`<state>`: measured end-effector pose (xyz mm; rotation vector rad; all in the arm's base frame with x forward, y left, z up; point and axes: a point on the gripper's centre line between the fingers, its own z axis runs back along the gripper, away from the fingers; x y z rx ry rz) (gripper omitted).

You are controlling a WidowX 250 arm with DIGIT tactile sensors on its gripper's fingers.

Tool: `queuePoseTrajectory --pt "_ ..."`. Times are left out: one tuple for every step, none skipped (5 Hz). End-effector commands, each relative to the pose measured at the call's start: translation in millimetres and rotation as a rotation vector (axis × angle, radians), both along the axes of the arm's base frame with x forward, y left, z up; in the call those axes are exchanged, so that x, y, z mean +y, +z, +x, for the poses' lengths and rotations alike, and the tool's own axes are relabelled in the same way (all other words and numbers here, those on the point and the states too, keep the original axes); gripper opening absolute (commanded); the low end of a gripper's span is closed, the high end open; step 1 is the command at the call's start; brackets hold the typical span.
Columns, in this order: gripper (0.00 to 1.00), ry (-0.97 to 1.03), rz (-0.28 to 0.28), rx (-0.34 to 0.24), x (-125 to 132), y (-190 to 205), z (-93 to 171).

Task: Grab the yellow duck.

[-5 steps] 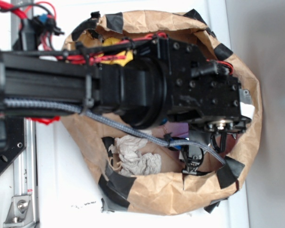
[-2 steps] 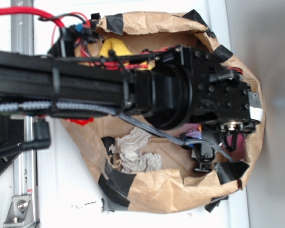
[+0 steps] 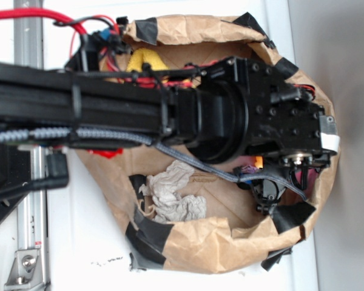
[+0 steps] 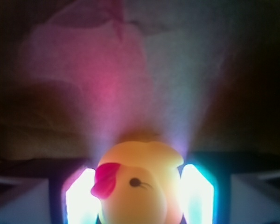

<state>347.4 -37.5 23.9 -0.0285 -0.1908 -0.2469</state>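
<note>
Arm slid further right and deeper into the paper bag [image 3: 218, 248] over the last second. End effector [image 4: 139, 196] probably pinched yellow duck [image 4: 137, 184]; contact blurred by glare.

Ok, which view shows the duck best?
Wrist view: the duck fills the lower centre, beak and eye clear, between the glowing fingers. In the exterior view the arm hides it.

Lab bench: aluminium rail [image 3: 31, 206], cabling [image 3: 42, 14]
</note>
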Motion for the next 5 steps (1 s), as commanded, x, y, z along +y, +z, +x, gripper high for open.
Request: queuePoseTrajectory --pt "0.0 0.102 -0.06 -0.08 20 63 -20" --pt "0.0 0.159 -0.093 -0.062 31 113 -39" --pt "0.0 0.189 -0.076 -0.006 33 140 -42" --pt "0.0 0.194 -0.034 0.018 23 138 -44" --pt "0.0 0.195 0.008 0.019 14 130 -44"
